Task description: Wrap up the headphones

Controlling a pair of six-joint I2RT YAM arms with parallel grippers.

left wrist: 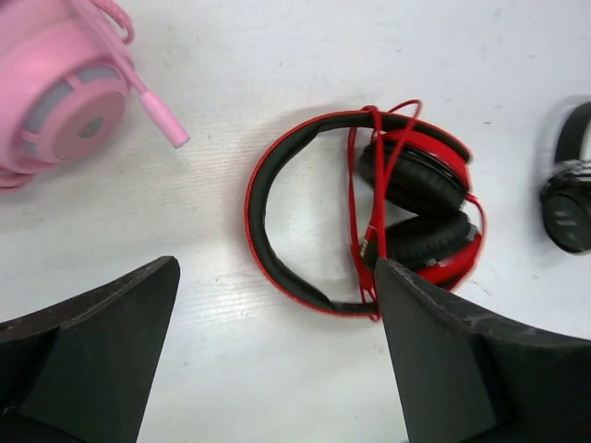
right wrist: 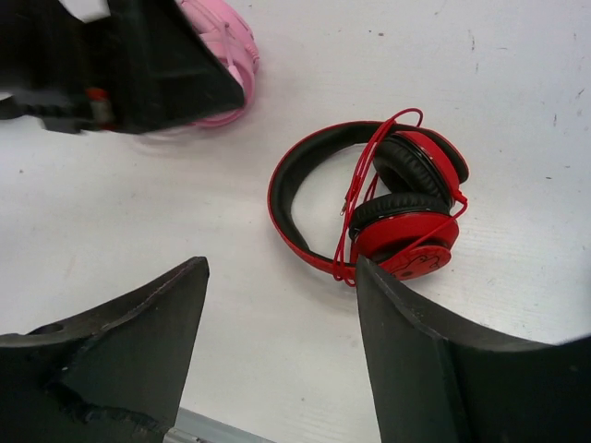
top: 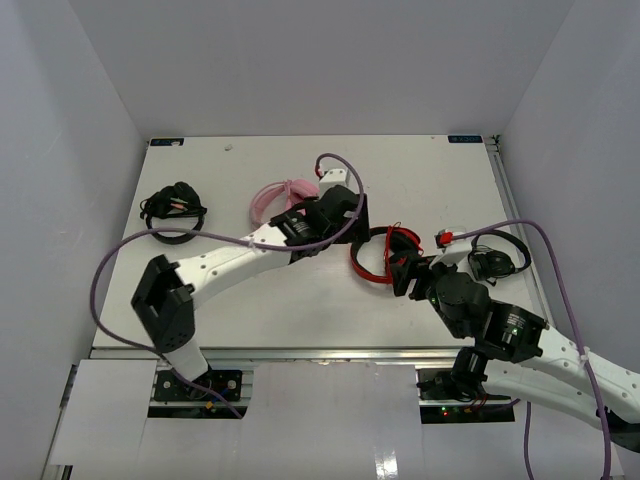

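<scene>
The red headphones (top: pixel 358 262) lie flat on the white table, right of centre, ear cups folded inward. Their thin red cable (left wrist: pixel 354 198) runs in loops across the band and ear cups (left wrist: pixel 420 175). My left gripper (top: pixel 355 215) hovers just left of them, open and empty; in its wrist view (left wrist: pixel 277 268) the headphones lie just beyond its fingertips. My right gripper (top: pixel 410 272) is at their near right side, open and empty (right wrist: pixel 282 268). In the right wrist view, the headphones (right wrist: pixel 406 240) lie just beyond the right finger (right wrist: pixel 416 369), and the cable (right wrist: pixel 355 198) crosses them.
Pink headphones (top: pixel 280 195) lie behind the left gripper, close to it (left wrist: pixel 65 101). Small black headphones (top: pixel 497 260) lie at the right. Another black headset (top: pixel 172 208) lies far left. The table's front edge (right wrist: pixel 212 429) is close.
</scene>
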